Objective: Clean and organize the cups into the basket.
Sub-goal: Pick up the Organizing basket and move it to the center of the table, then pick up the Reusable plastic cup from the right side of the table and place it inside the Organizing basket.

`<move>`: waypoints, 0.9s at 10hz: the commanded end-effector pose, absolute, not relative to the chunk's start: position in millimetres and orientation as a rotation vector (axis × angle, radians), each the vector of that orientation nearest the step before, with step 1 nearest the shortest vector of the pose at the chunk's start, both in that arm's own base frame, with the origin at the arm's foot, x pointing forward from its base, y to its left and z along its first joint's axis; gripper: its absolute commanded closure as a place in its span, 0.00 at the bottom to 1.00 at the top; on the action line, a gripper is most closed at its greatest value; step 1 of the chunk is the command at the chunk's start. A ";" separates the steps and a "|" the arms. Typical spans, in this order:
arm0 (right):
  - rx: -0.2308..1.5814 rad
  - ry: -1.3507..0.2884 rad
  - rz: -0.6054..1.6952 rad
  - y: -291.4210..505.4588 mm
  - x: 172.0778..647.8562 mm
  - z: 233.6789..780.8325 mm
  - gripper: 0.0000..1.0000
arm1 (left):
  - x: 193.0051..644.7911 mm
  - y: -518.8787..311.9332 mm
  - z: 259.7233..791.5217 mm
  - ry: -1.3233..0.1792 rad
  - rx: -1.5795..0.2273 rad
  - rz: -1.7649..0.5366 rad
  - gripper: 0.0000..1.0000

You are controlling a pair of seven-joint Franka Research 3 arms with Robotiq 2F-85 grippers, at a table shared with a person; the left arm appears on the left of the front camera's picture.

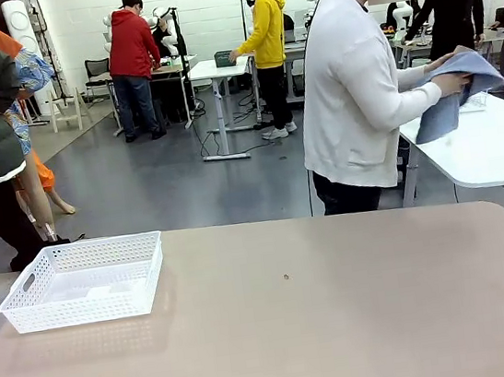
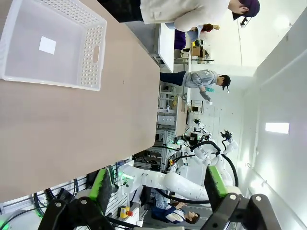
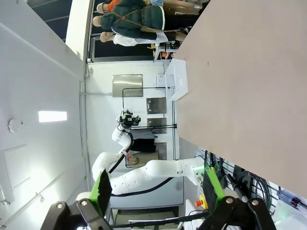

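Tabletop [image 1: 344, 325], basket [image 1: 82, 308] near its left edge

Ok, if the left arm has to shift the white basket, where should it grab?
Probably the short end wall at its handle cutout, coming down from above with the open left gripper: the basket sits flat and upright, its thin rim is bare, and the slot lets one finger in.

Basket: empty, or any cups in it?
Empty. The white basket holds nothing; its floor is bare except a small white square.
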State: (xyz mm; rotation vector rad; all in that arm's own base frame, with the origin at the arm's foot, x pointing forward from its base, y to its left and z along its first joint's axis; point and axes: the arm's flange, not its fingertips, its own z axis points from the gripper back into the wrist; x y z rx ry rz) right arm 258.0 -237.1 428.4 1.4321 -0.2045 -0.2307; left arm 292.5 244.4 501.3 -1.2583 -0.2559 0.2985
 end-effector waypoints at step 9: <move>1.443 -0.209 -0.225 -236.9 258.0 429.5 0.00 | 290.2 245.6 502.5 -0.257 -1.267 0.294 0.00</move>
